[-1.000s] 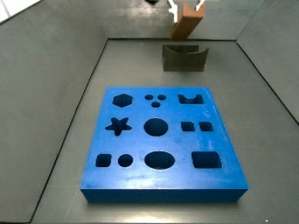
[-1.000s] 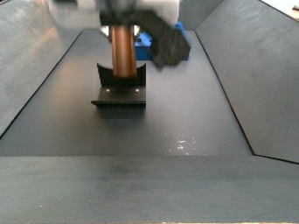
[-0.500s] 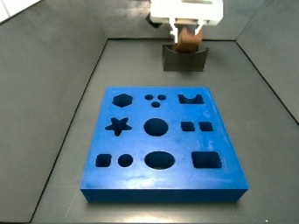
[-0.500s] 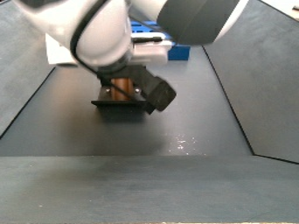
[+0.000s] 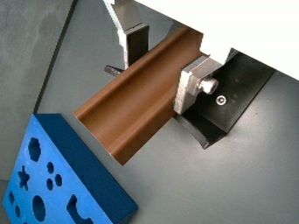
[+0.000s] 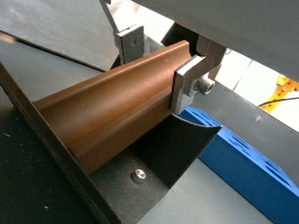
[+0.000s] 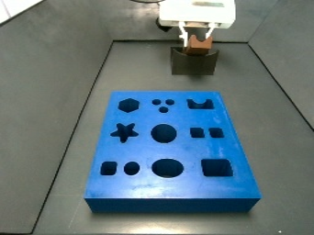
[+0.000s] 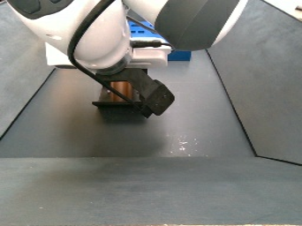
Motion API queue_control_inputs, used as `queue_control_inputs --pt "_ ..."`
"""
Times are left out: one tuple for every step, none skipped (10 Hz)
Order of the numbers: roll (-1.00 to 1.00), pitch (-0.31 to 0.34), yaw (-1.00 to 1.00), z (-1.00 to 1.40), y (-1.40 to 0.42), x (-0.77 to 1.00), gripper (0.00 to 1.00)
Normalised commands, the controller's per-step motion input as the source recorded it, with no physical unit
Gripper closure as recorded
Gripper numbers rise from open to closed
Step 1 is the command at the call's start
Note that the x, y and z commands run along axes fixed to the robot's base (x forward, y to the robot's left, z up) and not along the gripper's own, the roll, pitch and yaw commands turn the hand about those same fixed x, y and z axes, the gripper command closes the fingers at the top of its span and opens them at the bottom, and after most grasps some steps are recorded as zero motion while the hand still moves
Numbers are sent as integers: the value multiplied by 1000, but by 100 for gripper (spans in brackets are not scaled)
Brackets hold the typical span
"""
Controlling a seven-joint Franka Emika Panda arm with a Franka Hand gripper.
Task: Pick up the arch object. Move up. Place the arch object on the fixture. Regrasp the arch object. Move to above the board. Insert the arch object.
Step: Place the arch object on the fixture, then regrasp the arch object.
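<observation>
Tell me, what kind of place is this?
Probably a robot test bench, not a home. The pincer holds the arch object at the fixture, near the blue board full of shaped holes, all inside plain grey walls.

Orange-brown arch object (image 5: 146,92) sits between the hand's (image 5: 160,66) silver fingers (image 5: 193,86). Dark grey fixture (image 7: 194,62); bright blue board (image 7: 168,150) with dark cutouts; grey floor (image 7: 50,128).
</observation>
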Motion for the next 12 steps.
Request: queue_control_inputs --pt "0 0 0 0 0 0 0" --pt "54 -60 -43 1000 0 0 0" --pt "61 -60 -36 1000 5 -3 0" --pt "69 -41 -3 1000 3 -25 0" --pt "71 -29 11 1000 0 -30 0" --pt "70 4 28 1000 3 -37 0" --pt "64 29 33 949 6 -38 0" --pt "57 58 30 720 4 -33 0" --pt "53 66 25 603 4 -28 0" --pt "42 80 5 304 5 -30 0" --pt "38 85 -4 183 6 -30 0" --pt "1000 74 33 752 -1000 7 0"
